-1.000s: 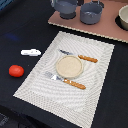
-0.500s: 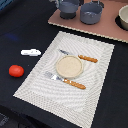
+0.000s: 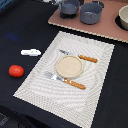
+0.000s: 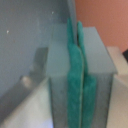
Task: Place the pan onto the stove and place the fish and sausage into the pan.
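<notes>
Dark tabletop [image 3: 20, 30] filled most of the exterior view, with a pale striped placemat [image 3: 100, 75] laid across the middle of the frame. On the placemat sat a small round tan plate [image 3: 69, 66], with an orange-handled knife [image 3: 80, 57] just above it and an orange-handled fork [image 3: 65, 80] just below it. At the left edge of the frame the red sausage [image 3: 16, 71] lay on the bare tabletop, and the white fish [image 3: 30, 52] lay a little above it, both well apart from the stove [image 3: 85, 27], which ran along the upper right of the frame. Just above the stove the gripper held the blue-grey pan [image 3: 69, 8] at the top centre, and just to its right stood a deeper grey pot [image 3: 91, 13]; a white-rimmed dish [image 3: 123, 17] showed at the far right edge. The gripper [image 4: 78, 75] appeared at the top of the exterior view and in the wrist view, its green-padded fingers [image 4: 73, 75] closed on the pan's rim, beside a blurred blue-grey surface and a patch of pinkish-brown.
</notes>
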Controlling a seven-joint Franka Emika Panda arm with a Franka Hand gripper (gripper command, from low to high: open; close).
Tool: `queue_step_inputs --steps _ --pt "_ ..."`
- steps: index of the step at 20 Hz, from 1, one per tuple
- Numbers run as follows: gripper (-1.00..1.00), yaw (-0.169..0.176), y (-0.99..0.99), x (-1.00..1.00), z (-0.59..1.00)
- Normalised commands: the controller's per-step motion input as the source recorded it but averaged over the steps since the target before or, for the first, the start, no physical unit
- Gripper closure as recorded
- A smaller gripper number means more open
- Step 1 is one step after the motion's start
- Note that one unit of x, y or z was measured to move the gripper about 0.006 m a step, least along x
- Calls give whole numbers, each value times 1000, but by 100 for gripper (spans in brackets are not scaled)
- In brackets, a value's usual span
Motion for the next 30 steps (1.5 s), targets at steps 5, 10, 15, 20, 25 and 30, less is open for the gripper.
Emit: queue_step_inputs --steps 5,10,15,20,25,30 --pt "100 1 57 -115 -390" --pt "100 0 61 -113 -374" --pt "-100 0 89 1 196" --pt "-100 -10 60 0 456" --pt "-100 -4 -151 0 706" --pt "-100 0 -761 0 702"
